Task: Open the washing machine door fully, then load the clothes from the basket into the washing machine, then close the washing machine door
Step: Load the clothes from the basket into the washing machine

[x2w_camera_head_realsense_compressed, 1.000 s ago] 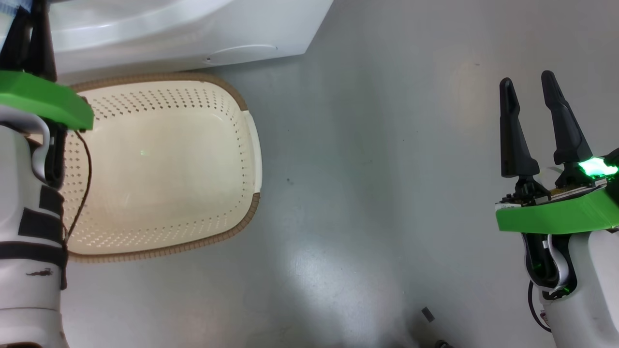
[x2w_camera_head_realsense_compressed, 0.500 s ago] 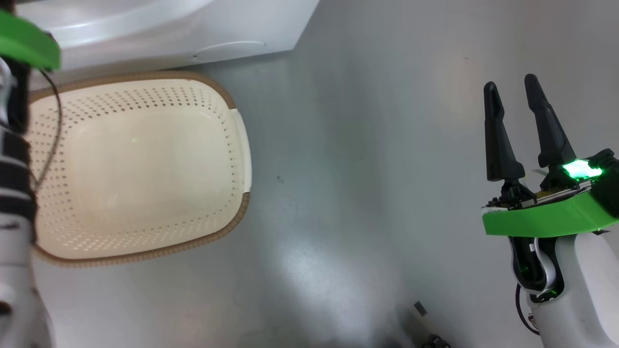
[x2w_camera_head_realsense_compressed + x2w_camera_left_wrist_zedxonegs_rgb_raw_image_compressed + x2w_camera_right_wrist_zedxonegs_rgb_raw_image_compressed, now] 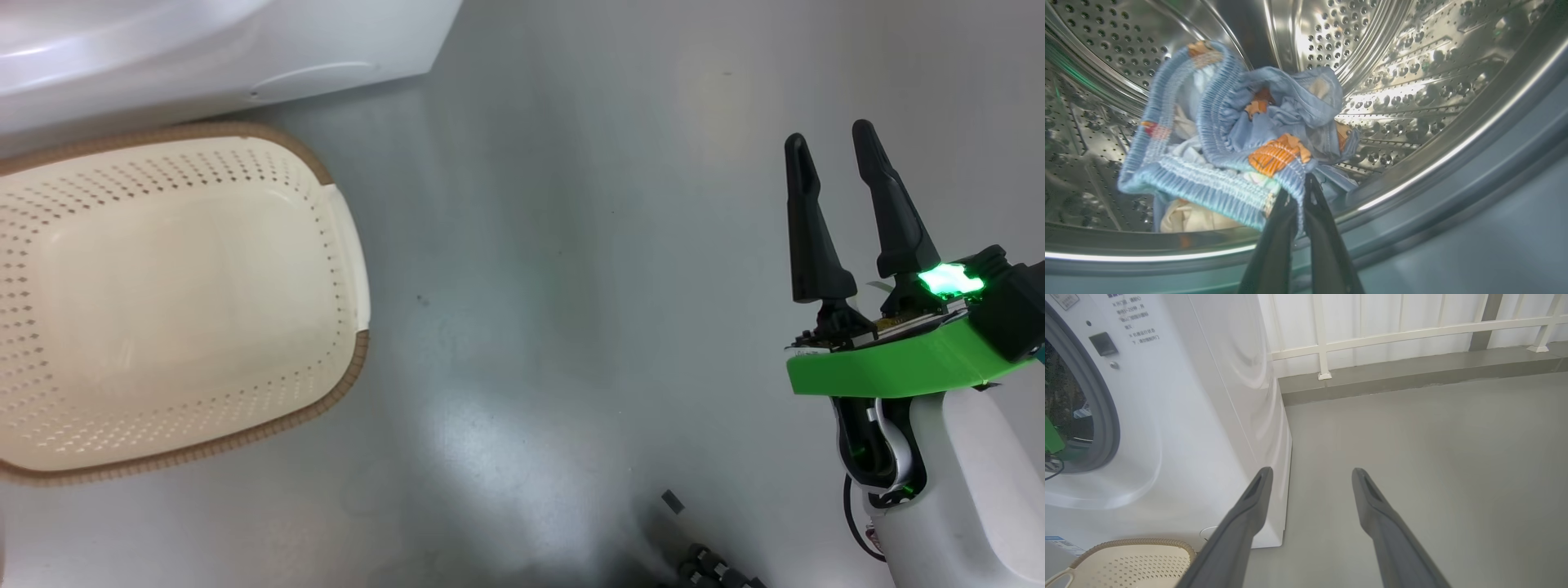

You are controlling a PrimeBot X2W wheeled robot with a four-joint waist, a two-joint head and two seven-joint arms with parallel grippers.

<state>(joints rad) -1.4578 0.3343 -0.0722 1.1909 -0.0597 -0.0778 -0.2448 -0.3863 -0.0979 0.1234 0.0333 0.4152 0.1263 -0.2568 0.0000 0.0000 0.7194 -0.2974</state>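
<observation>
Moved into steel drum (image 3: 1412, 61), left jaws pinch ribbed clothes (image 3: 1241, 134); right jaws gape.

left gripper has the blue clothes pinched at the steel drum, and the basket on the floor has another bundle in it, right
Not quite: the basket is empty, its smooth bottom bare in the head view. The rest holds: in the left wrist view the left gripper is shut on the clothes at the steel drum.

Glary drum (image 3: 1404, 73), motion-blurred clothes (image 3: 1229, 134).
</observation>
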